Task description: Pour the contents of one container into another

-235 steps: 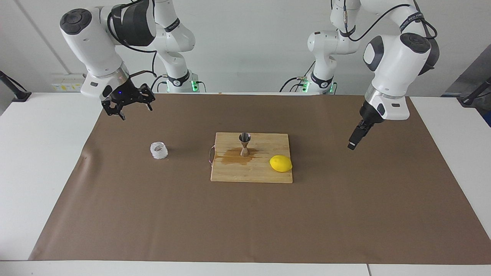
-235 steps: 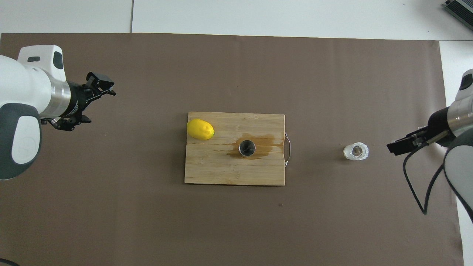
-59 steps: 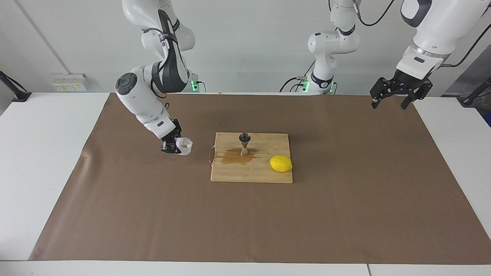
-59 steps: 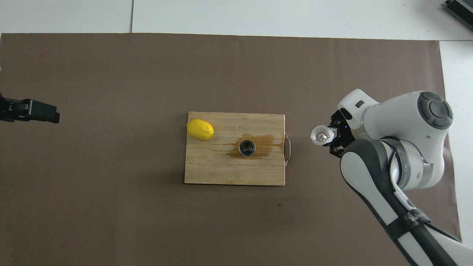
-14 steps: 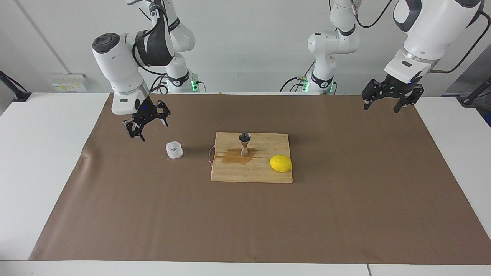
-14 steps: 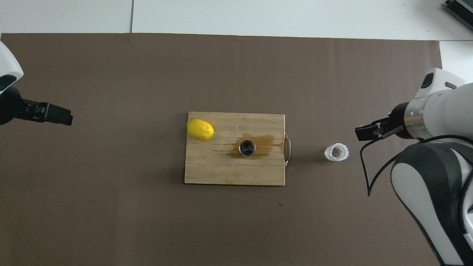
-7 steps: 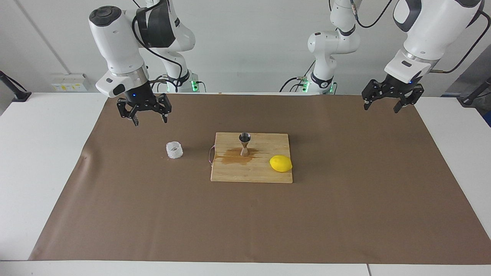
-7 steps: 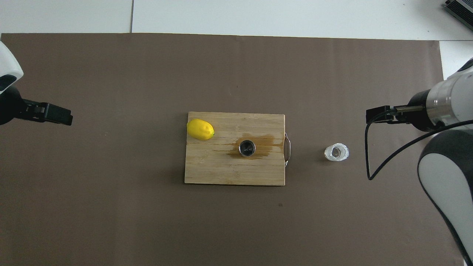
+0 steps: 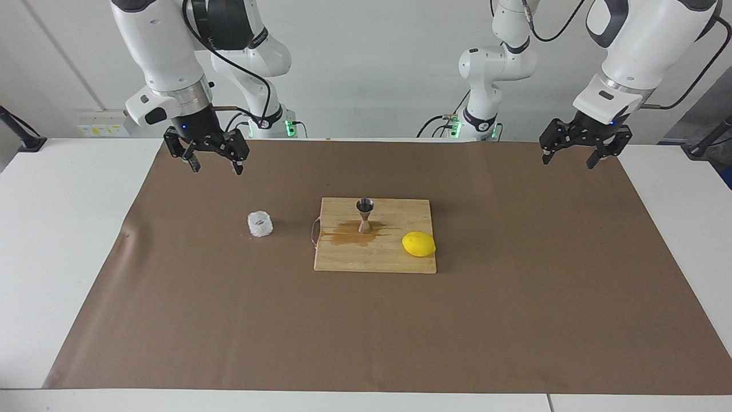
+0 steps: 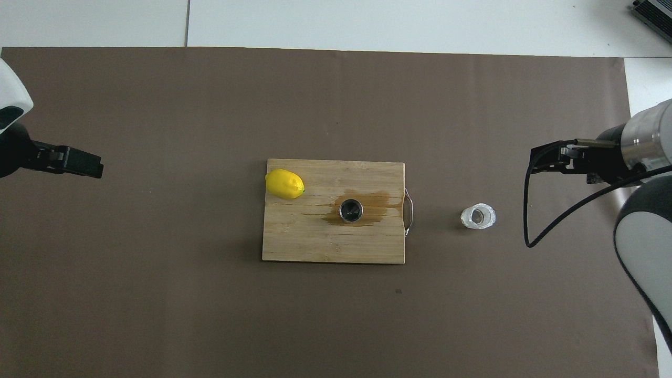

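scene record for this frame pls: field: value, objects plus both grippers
cup: whitish crinkled cup, upright on the brown mat, beside the board toward the right arm's end
jigger: steel jigger, upright on the cutting board
spill: brown wet patch on the board around the jigger's foot
lemon: lemon on the board, toward the left arm's end
right gripper: right gripper open, empty, raised over the mat, clear of the cup
left gripper: left gripper open, empty, waiting over the mat's edge at its own end
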Robot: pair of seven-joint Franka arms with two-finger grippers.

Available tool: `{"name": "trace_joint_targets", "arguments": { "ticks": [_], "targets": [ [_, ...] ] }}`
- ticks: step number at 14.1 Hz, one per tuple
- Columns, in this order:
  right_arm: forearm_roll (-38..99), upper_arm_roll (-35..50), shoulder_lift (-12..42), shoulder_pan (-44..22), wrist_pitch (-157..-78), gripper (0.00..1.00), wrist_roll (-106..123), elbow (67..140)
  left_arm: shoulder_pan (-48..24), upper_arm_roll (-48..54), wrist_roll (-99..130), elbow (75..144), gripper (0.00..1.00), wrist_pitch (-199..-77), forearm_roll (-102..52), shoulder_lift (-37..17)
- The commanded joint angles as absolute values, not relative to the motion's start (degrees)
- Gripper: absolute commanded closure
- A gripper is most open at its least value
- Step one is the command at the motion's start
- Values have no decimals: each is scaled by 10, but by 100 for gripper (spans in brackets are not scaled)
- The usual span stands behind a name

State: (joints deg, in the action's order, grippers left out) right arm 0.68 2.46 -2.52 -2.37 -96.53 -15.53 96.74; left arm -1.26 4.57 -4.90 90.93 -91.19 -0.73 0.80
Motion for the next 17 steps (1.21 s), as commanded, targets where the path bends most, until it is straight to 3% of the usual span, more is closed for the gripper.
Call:
{"name": "trace_joint_targets", "arguments": {
  "ticks": [1,17],
  "targets": [
    [-3,28,-33,-15,-944,0,-164,963,-19,41,-52,918,0,-919,4,11],
    [-13,26,-32,-11,-914,0,-117,958,-19,41,-47,918,0,-920,3,12]
  ]
}}
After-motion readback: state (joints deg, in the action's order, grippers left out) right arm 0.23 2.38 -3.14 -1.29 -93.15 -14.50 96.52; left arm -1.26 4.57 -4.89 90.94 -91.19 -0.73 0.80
